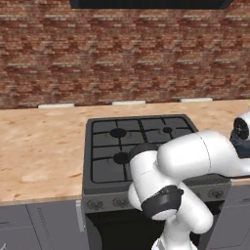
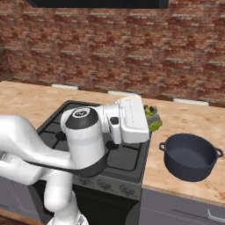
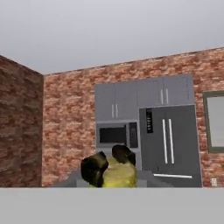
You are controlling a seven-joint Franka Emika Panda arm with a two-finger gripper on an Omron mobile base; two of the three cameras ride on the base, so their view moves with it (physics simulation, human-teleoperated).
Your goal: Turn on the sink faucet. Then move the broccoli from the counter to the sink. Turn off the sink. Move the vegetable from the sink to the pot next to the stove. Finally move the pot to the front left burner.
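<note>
My gripper (image 2: 150,117) is shut on the broccoli (image 2: 153,119), a small green floret held in the air over the right edge of the stove (image 2: 127,158). In the hand view the pale yellow-green stem (image 3: 117,176) sits between its own dark floret clumps, with my grey fingers on either side. The dark blue-grey pot (image 2: 191,156) stands upright on the counter (image 2: 184,118) right of the stove, below and to the right of the broccoli. The front left burner (image 1: 120,157) is bare. The sink and the sink faucet are out of view.
A brick wall (image 1: 122,58) backs the tan counter (image 1: 39,146), and a dark hood (image 1: 146,4) hangs above the stove. My white arm covers the cooktop's front right. Beyond the hand, grey cabinets, a microwave (image 3: 116,133) and a fridge (image 3: 168,144) line a far wall.
</note>
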